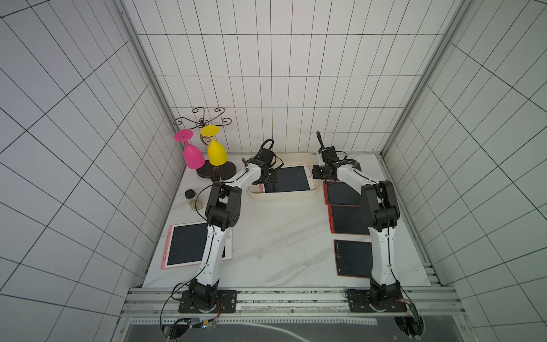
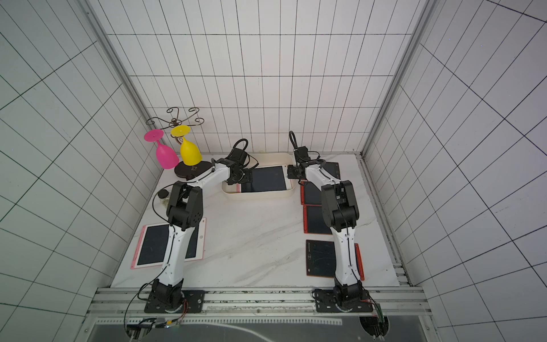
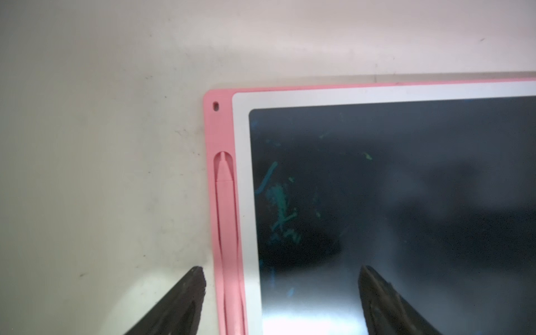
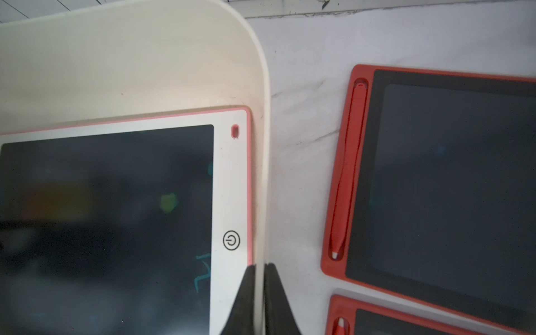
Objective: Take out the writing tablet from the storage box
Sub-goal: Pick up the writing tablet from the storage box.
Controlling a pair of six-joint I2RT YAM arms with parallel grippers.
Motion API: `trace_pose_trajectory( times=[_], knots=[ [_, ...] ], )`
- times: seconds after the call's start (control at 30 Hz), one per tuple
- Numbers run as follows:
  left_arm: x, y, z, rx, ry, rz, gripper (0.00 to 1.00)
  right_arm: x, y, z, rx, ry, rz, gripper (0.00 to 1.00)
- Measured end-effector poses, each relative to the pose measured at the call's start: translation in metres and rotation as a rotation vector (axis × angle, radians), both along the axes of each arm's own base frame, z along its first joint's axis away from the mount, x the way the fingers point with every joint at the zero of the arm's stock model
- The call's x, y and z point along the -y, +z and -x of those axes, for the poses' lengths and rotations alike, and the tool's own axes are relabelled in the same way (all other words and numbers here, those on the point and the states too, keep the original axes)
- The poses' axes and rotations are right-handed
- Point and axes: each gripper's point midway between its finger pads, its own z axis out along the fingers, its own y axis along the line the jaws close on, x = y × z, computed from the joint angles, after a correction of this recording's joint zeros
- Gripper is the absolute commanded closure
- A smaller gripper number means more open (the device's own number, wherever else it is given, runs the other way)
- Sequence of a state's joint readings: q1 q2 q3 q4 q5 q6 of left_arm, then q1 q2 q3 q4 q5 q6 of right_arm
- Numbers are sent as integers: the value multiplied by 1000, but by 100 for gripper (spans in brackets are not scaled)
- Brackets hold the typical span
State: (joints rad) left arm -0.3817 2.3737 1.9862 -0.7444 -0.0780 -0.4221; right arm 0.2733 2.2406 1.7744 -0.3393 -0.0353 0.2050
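In both top views the writing tablet (image 1: 291, 179), pink-framed with a dark screen, lies flat in the storage box (image 1: 284, 197) at the worktop's (image 1: 281, 242) far edge. The left wrist view shows the left gripper (image 3: 281, 269) spread wide astride the tablet's pink side, holding nothing, with bare box floor beside it. Only the right wrist view shows the right gripper (image 4: 260, 266) pinched on the box wall, with red tablets (image 4: 449, 174) just outside.

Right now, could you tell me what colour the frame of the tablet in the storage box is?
Pink; the frame shows best in the left wrist view.
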Motion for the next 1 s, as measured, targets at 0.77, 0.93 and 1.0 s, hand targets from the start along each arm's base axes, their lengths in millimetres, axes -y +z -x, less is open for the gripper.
trace_pose_trajectory(
  times=[0.77,0.93,1.0],
  knots=[
    [13,31,-1,85,60,208,32,6,0,-1,3,-17,23,100],
    [19,69,-6,148,50,265,32,9,0,-2,3,-27,22,100],
    [22,81,-8,167,45,282,32,10,0,-2,3,-31,23,100]
  ],
)
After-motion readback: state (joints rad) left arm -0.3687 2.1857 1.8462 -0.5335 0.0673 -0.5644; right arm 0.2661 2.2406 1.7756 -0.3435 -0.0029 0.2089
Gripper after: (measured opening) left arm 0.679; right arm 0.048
